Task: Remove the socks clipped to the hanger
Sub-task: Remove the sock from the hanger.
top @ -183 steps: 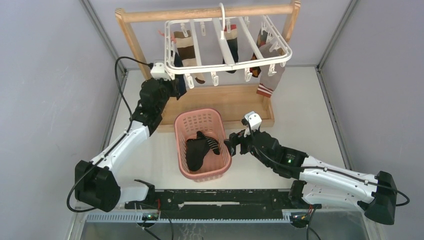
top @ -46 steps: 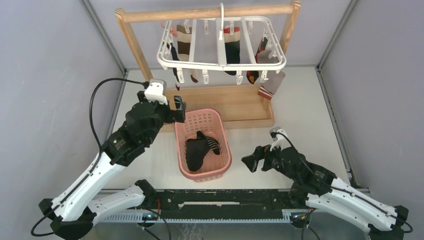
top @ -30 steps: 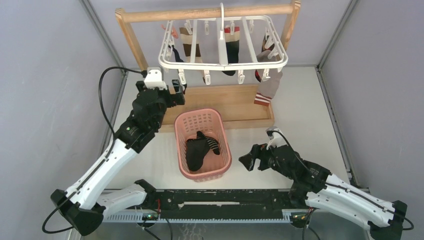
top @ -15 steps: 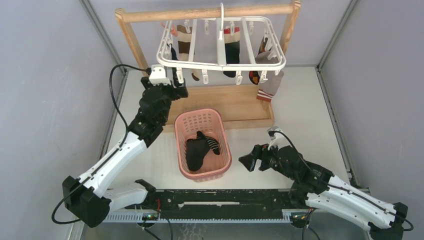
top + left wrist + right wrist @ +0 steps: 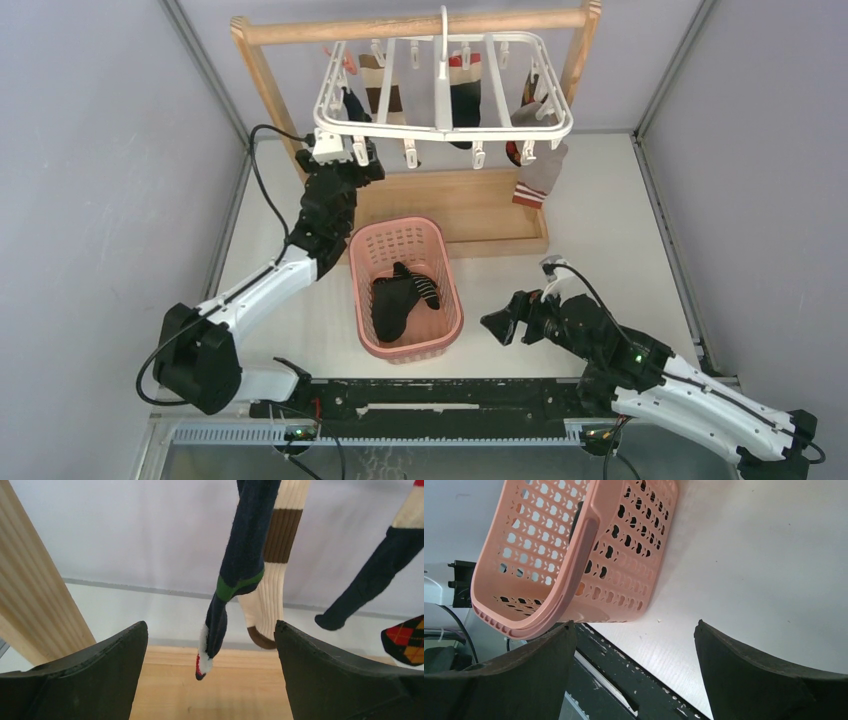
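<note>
Under the hanger's (image 5: 445, 128) left corner, the left gripper (image 5: 210, 630) has risen again, jaws spread wide, facing the navy sock (image 5: 240, 555) still clipped there, so a grab-and-pull looks next.

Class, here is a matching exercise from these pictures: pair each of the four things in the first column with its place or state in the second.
Things
1. navy sock with green band
2. pink basket
3. right end effector
4. brown-and-cream sock

Places or states
A. open, low, to the right of the basket
B. holds black socks
C. hangs framed by the open left end effector in its wrist view
D. partly hidden behind the navy sock in the left wrist view

Pairs: 1-C, 2-B, 3-A, 4-D
</note>
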Motion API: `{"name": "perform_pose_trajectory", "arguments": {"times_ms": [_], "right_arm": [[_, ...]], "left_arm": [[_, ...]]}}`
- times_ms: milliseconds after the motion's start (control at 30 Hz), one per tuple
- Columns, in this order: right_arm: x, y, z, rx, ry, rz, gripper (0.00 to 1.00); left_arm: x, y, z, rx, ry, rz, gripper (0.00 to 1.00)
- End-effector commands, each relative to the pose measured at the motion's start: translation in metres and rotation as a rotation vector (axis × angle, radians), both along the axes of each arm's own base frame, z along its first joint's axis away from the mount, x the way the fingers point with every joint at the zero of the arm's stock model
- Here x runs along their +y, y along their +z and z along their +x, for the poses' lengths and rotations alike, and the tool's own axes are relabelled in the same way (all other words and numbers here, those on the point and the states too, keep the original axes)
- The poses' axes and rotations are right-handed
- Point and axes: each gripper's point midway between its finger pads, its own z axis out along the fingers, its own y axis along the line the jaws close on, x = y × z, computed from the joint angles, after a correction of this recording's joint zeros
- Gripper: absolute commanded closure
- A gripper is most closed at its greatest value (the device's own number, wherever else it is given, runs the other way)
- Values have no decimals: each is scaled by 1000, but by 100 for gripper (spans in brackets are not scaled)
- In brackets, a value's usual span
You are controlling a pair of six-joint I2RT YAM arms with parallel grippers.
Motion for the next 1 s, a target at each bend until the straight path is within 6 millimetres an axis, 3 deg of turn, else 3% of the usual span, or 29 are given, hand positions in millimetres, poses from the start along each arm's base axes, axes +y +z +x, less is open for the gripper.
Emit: {"name": "perform_pose_trajectory", "arguments": {"times_ms": [0, 267, 600, 967], "right_arm": [[1, 23, 0, -11, -19, 64, 6], [-3, 18, -1, -9, -17, 36, 7], [0, 15, 1, -8, -17, 24, 6], [1, 11, -2, 15, -19, 17, 7]], "left_arm": [[4, 23, 9, -124, 27, -72, 0], [3, 30, 27, -142, 19, -91, 0], [5, 46, 35, -177, 4, -133, 2], [-4, 53, 45, -148, -93, -137, 56]]}}
